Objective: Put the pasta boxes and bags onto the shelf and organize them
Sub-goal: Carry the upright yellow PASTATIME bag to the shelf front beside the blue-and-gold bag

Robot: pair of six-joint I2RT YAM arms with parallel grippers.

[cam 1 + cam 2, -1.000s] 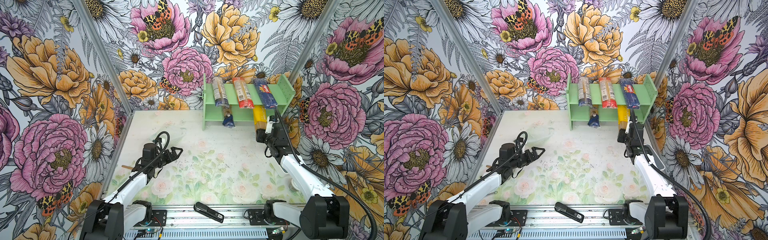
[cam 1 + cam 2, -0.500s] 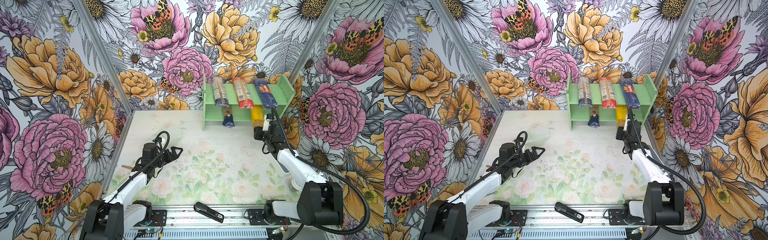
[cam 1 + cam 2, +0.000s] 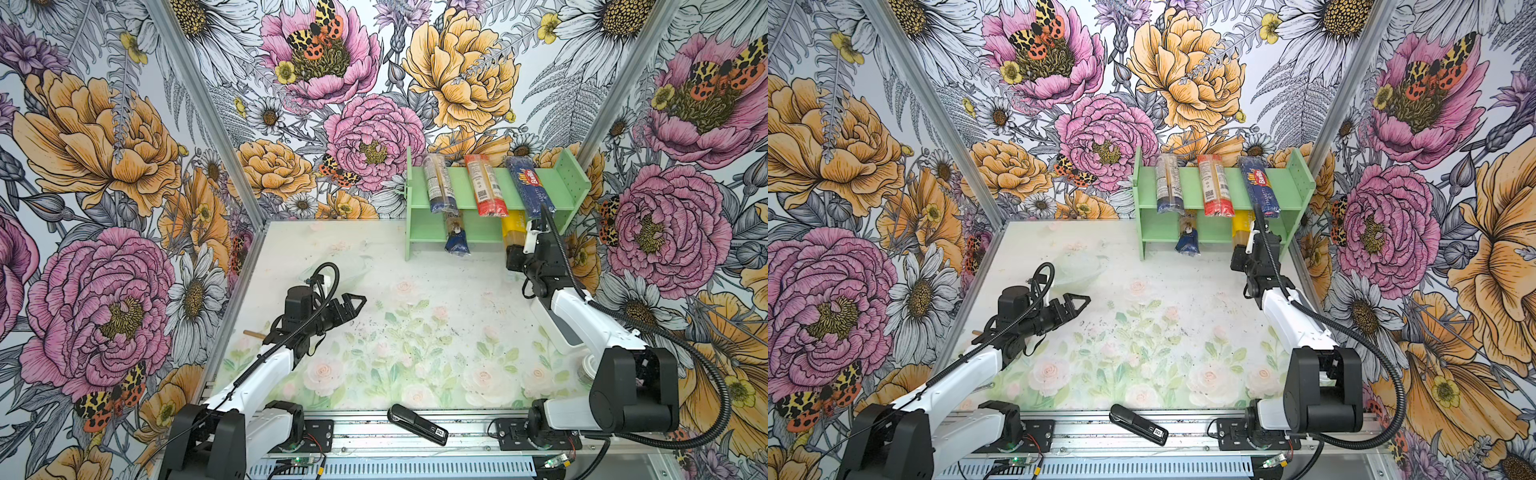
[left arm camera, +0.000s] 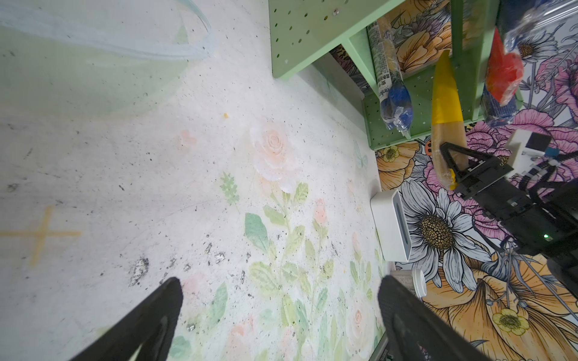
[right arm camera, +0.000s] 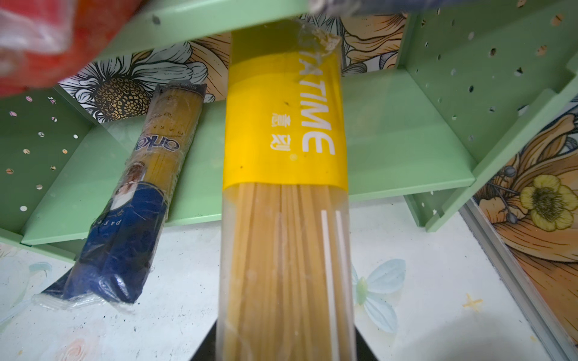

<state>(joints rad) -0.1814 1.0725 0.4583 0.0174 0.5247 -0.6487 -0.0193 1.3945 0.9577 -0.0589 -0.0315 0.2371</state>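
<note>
The mint-green shelf stands at the back right. Its top tier carries a clear, dark-blue-labelled pack, a red-ended pack and a dark blue Barilla pack. A blue-gold windowed pack lies on the lower tier, its end sticking out over the front. My right gripper is shut on the near end of the yellow pack, whose far end reaches in over the lower tier. Over the table's left middle, my left gripper is open and holds nothing.
A black stapler-like object lies on the front rail. A white-grey box sits against the right wall behind the right arm. A pale shape is printed at the back left of the table.
My right gripper has moved toward the shelf, carrying the yellow pack further in over the lower tier. The left arm has not moved.
</note>
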